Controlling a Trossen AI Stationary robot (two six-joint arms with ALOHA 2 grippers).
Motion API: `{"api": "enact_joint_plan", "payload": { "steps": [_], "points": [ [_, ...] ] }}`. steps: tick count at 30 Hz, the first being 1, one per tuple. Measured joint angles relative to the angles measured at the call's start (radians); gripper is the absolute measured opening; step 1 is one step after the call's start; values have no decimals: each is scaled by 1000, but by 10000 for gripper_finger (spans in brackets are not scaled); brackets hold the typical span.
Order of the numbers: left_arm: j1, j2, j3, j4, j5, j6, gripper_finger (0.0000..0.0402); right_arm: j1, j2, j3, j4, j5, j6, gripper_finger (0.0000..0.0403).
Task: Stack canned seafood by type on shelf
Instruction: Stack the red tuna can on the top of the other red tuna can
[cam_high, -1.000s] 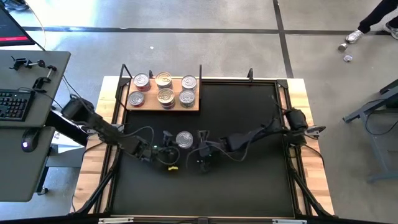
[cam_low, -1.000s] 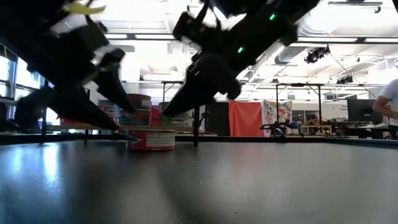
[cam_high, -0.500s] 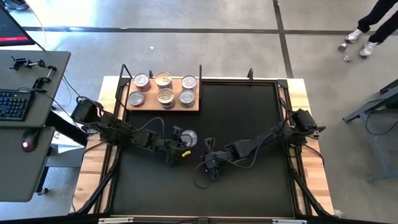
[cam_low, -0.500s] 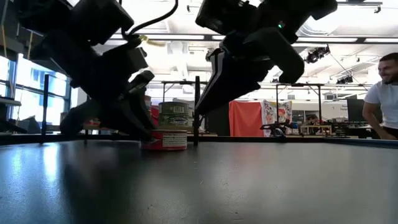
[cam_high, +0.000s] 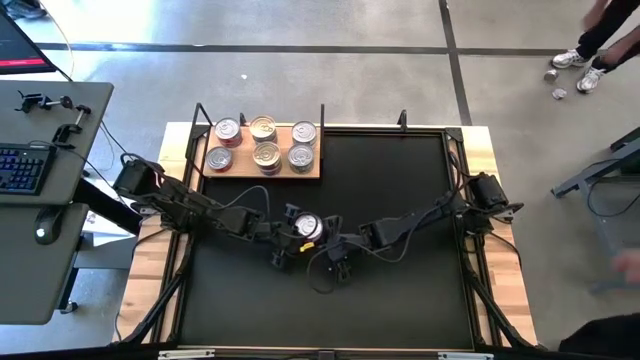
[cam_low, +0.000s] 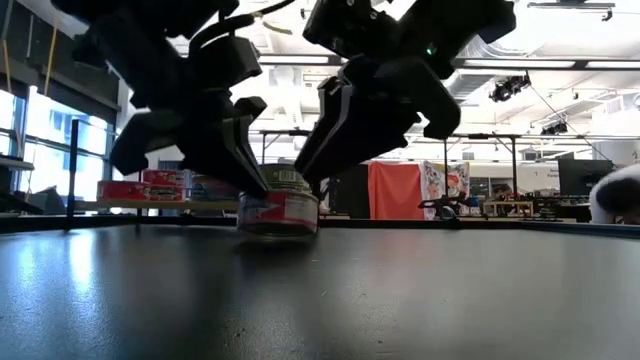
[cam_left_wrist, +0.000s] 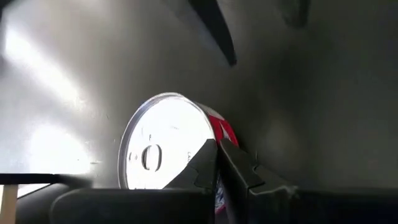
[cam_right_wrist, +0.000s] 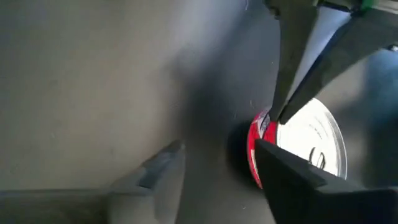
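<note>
While one tin (cam_high: 306, 227) sits mid-worktop, both end effectors meet at it.
Your left end effector (cam_high: 290, 232) is pinched together beside it; your right end effector (cam_high: 338, 262) stands apart nearby, likely handing over before the far-left shelf (cam_high: 240, 167).

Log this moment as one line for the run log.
left gripper shut, tips at loose can rim | right gripper open beside that can | more than six cans on shelf

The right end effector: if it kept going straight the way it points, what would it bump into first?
Most likely the red-sided can on the black mat; one right end effector finger already sits beside it. Depth is unclear.
</note>
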Motion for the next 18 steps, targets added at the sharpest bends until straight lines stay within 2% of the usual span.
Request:
{"api": "enact_joint_plan", "payload": {
  "steps": [3, 5, 9, 15, 18],
  "points": [
    [0, -10, 21, -33, -4, -29, 1, -7, 0, 0, -6, 44, -55, 214],
    [0, -17, 33, -42, -7, -48, 1, -7, 0, 1, -18, 135, -85, 221],
    [0, -23, 48, -61, -5, -66, 1, 0, 21, 2, -9, 259, -167, 221],
    [0, -23, 54, -67, 16, -85, 0, 1, 102, 2, 55, 294, -229, 221],
    [0, -23, 54, -66, 25, -92, 0, 4, 151, 2, 120, 409, -251, 220]
  ]
}}
